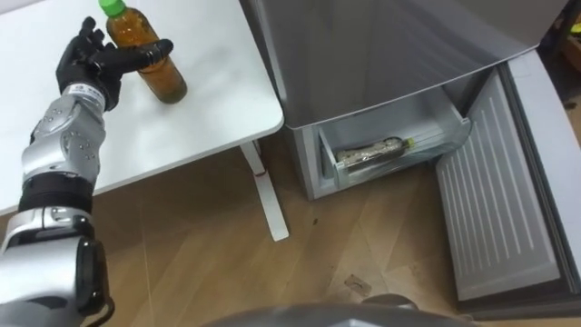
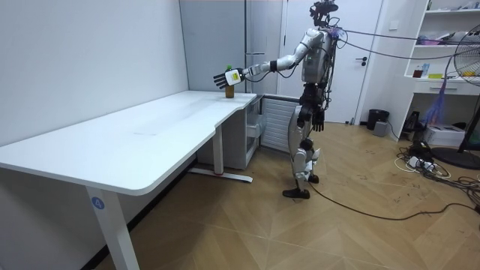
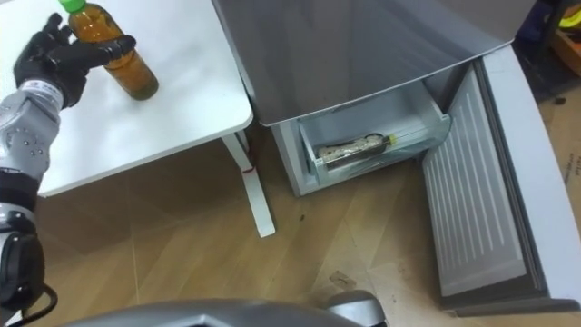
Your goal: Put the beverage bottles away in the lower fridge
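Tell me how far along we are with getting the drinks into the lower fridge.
Done: the lower fridge door is open and one drink lies in its drawer. Under way: the open left hand is beside a green-capped bottle standing on the white table. Left: lift it and carry it to the drawer.

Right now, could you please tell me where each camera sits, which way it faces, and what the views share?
Left eye view: on the robot's head, looking down at the white table, green-capped bottle of brown drink and grey fridge's open lower drawer; its left hand shows.
Right eye view: beside it, same downward look, same hand.
Room view: beyond the table's near end, facing the whole standing robot, right hand at hip.
Shared: the left hand beside the bottle.
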Robot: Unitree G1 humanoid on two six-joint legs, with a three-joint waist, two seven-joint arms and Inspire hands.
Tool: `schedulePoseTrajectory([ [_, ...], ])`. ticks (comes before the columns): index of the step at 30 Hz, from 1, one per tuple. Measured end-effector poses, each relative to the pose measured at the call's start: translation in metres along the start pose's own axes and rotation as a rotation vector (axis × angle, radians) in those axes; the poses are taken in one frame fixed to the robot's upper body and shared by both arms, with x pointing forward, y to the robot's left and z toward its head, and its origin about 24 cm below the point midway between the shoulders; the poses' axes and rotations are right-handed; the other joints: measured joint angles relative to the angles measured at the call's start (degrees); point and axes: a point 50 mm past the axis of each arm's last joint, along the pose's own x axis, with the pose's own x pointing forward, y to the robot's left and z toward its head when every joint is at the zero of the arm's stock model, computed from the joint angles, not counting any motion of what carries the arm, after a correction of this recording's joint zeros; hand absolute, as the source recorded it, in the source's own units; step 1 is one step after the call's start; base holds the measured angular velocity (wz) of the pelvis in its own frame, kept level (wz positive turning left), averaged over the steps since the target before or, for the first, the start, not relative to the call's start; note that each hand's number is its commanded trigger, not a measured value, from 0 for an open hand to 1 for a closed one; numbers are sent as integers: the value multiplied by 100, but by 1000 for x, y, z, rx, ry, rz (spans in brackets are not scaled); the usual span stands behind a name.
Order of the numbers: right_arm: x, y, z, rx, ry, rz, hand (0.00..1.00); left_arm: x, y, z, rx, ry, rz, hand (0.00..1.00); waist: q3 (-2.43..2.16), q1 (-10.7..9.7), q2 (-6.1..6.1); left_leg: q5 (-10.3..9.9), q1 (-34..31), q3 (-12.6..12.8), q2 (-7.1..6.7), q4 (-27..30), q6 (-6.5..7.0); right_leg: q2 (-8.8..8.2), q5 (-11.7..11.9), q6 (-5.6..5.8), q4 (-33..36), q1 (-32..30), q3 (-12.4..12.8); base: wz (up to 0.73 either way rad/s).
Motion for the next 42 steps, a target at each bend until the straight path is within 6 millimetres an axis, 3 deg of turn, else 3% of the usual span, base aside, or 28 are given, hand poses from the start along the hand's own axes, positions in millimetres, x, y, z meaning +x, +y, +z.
schedulePoseTrajectory([
  [15, -1, 1, 10, -3, -10, 0, 0, 3, -8, 5, 10, -7, -39, 0, 57, -202, -67, 1, 59, 74, -11, -66, 1, 1, -14, 16, -15, -59, 156, -4],
  [17, -1, 1, 10, -4, -10, 0, 0, 3, -9, 5, 13, -5, -41, 93, 55, -217, -68, 1, 62, 75, -11, -66, 1, 1, -14, 16, -14, -60, 160, 0],
  [18, -1, 2, 10, -4, -10, 0, 0, 3, -9, 5, 13, -3, -42, 100, 54, -228, -67, 1, 63, 75, -12, -69, 1, 1, -14, 16, -14, -63, 165, 0],
  [25, -1, 2, 10, -4, -7, 3, 0, 3, -9, 4, 13, 2, -41, 100, 45, -240, -72, 1, 71, 80, -11, -72, 0, 11, -13, 15, -14, -76, 216, -3],
  [33, -1, 3, 10, -5, -5, 4, 0, 3, -11, -3, 33, 60, -51, 100, 1, -290, -126, 1, 76, 79, -9, -64, 1, 19, -10, 11, -8, -80, 257, 0],
  [42, -1, 3, 10, -5, -6, 4, 0, 3, -9, -10, 38, 95, -42, 100, -21, -304, -91, -6, 85, 56, 14, -78, -11, 46, 1, -4, 0, -88, 294, -3],
])
